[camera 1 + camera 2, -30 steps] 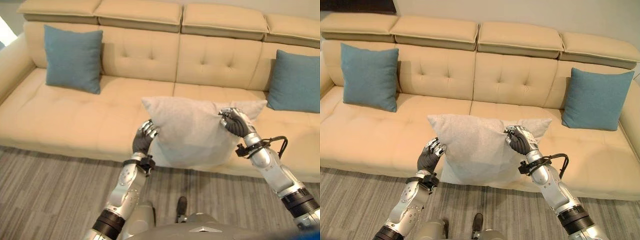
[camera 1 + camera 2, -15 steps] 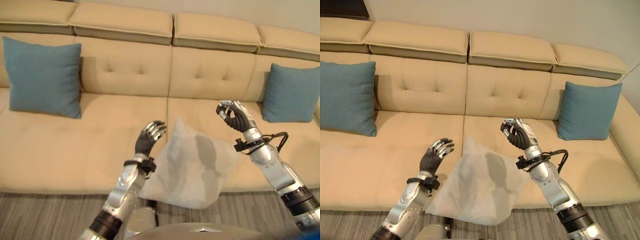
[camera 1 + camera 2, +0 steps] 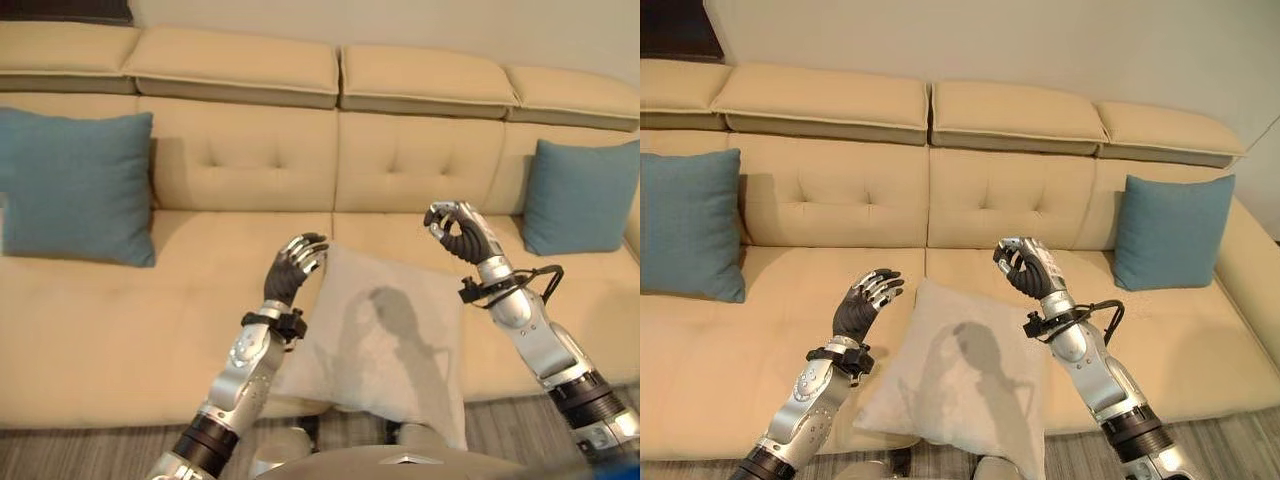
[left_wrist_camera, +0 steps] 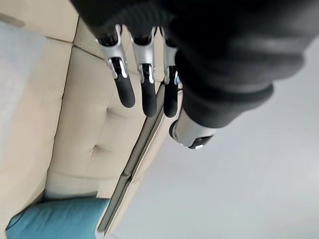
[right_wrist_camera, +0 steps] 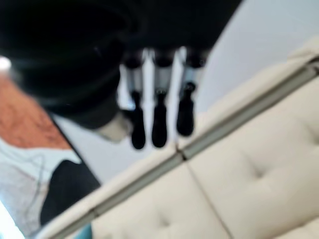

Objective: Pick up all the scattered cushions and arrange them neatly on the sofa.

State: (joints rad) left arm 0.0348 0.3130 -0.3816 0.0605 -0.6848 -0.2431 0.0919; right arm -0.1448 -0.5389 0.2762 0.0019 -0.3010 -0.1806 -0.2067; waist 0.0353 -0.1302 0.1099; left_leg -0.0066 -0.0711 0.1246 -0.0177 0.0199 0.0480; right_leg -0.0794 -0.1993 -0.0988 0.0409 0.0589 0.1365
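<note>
A light grey cushion lies flat on the beige sofa's seat, near the middle, with its near corner hanging over the front edge. Neither hand touches it. My left hand is raised just left of the cushion's far corner, its fingers relaxed and empty. My right hand hovers above the cushion's right side, with fingers curled and nothing in them. Two teal cushions lean upright against the backrest, one at the left end and one at the right end.
The sofa's tufted backrest runs across the view with headrest pads on top. Bare seat lies between the grey cushion and each teal cushion. A strip of grey striped floor shows below the seat.
Both hands have let go of the grey cushion and lifted away; it has dropped flat onto the seat. The camera has shifted, so the whole sofa sits differently in view.
</note>
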